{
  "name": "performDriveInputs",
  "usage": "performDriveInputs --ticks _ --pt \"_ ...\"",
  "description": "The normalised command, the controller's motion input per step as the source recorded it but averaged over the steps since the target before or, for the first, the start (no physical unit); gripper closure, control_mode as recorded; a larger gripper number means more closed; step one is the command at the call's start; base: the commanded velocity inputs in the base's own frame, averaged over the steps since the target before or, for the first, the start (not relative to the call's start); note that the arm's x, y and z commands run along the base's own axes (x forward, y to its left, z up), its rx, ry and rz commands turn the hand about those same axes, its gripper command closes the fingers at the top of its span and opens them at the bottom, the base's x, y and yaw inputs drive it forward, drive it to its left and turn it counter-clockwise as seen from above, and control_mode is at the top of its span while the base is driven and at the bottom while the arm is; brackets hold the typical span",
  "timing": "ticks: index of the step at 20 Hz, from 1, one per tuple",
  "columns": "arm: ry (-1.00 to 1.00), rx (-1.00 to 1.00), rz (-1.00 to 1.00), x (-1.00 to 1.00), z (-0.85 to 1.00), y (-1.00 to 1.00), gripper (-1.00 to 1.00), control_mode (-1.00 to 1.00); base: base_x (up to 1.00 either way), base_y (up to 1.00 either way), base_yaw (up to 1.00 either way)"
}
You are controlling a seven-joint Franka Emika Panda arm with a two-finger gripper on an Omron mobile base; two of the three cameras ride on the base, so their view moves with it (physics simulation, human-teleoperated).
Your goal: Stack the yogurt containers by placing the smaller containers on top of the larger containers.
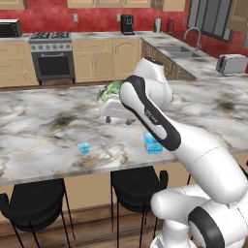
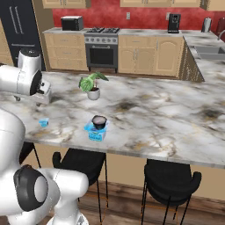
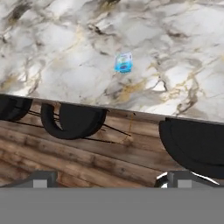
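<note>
Marble counter [image 2: 167, 110]: potted plant [image 2: 92, 86] behind tub [image 2: 96, 132].

Counter [image 2: 167, 110]: white-grey marble with dark smudges and gold-brown veins. Tub [image 2: 96, 133]: translucent blue, paler lid. Dark cup [image 2: 99, 121]: near-black, pale top, on the tub. Small cup [image 1: 84, 147]: light blue, left of the tub. Plant [image 2: 92, 83]: green leaves, white pot. 2 near stools [image 2: 172, 180]: black. Far wall [image 2: 145, 15]: red. Cabinets [image 2: 149, 55]: tan wood.

Blue tub [image 1: 154, 144] partly behind arm; tool [image 3: 112, 179] fingertips cropped, spread unclear.
</note>
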Motion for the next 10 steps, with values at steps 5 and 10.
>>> performDriveInputs --ticks 5,10 --pt "0.21 -0.14 0.0 0.0 -0.59 0.06 -1.0 -1.0 0.0 0.0 0.0" --pt "0.09 -0.09 0.0 0.0 -0.4 0.0 -1.0 -1.0 0.0 0.0 0.0"
